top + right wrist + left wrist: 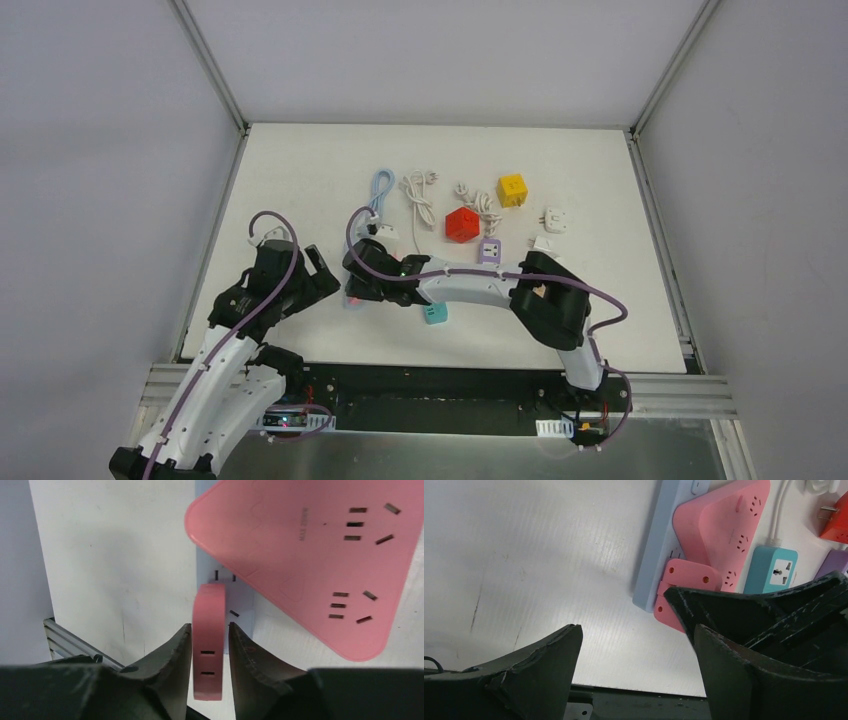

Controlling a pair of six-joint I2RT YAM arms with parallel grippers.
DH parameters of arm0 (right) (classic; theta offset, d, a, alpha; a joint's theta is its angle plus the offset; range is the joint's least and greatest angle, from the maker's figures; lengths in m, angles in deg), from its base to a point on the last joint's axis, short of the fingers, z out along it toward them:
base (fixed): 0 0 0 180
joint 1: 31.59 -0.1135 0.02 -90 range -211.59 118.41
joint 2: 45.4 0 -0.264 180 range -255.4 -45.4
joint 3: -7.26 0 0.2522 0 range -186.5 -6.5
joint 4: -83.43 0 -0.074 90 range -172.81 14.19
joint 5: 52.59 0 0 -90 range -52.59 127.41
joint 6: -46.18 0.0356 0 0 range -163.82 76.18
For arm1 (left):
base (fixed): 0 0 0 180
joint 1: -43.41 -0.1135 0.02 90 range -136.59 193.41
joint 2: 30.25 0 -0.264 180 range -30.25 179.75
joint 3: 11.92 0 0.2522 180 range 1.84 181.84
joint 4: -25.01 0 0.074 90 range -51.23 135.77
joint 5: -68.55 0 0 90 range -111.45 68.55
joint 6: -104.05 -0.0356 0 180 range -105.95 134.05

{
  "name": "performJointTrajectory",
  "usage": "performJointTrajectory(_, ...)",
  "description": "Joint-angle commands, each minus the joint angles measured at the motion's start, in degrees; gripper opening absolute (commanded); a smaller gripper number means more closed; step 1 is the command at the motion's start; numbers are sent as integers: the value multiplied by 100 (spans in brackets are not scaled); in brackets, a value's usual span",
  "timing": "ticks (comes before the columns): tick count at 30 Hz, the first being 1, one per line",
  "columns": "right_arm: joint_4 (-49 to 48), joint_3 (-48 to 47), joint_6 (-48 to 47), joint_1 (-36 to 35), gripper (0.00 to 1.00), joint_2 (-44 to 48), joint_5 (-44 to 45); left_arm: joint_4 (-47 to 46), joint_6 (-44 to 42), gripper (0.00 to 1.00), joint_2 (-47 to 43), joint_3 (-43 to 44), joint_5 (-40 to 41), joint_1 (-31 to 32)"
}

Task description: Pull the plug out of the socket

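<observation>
A flat pink plug (208, 630) stands on edge with its prongs in the end of a pale blue socket strip (240, 602). My right gripper (210, 632) is closing on the plug, one finger at each flat side. In the left wrist view the same plug (686, 577) sits at the near end of the strip (656, 555), with the right arm's dark finger over it. My left gripper (639, 645) hangs open just left of the strip over bare table, holding nothing. From above, both grippers (320, 272) (352, 288) meet at the table's front left.
A pink triangular socket block (310, 550) lies across the strip. A teal socket (434, 314) sits beside it. Farther back are a red cube (461, 224), a yellow cube (512, 189), a purple adapter (489, 250), a white adapter (554, 219) and coiled cables (418, 195). The table's front edge (634, 687) is close.
</observation>
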Motion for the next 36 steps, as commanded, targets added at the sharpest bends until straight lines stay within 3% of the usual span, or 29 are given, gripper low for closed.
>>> performJointTrajectory(1,-18,276,170,188,29,271,49,205,-31,85,-1,108,209,0)
performJointTrajectory(7,-243,883,-127,337,4,726,-272,-421,293,84,-149,-350,-405,0)
performJointTrajectory(14,-140,1354,-534,372,0,1165,-893,-1403,456,83,190,-904,-1252,0)
performJointTrajectory(17,-137,1532,-612,364,6,1288,-1035,-1923,431,81,431,-1073,-1592,0)
performJointTrajectory(21,-152,1558,-709,364,30,1302,-1133,-2414,444,79,597,-1256,-1759,0)
performJointTrajectory(23,-155,1535,-740,367,36,1293,-1117,-2533,462,79,665,-1288,-1723,2)
performJointTrajectory(28,-35,1478,-791,366,39,1317,-977,-2691,488,77,934,-1316,-1714,0)
performJointTrajectory(33,-62,1458,-858,369,35,1306,-1022,-2901,530,71,1174,-1384,-1685,0)
performJointTrajectory(36,-126,1446,-881,376,39,1302,-1017,-2959,503,70,1421,-1311,-1771,4)
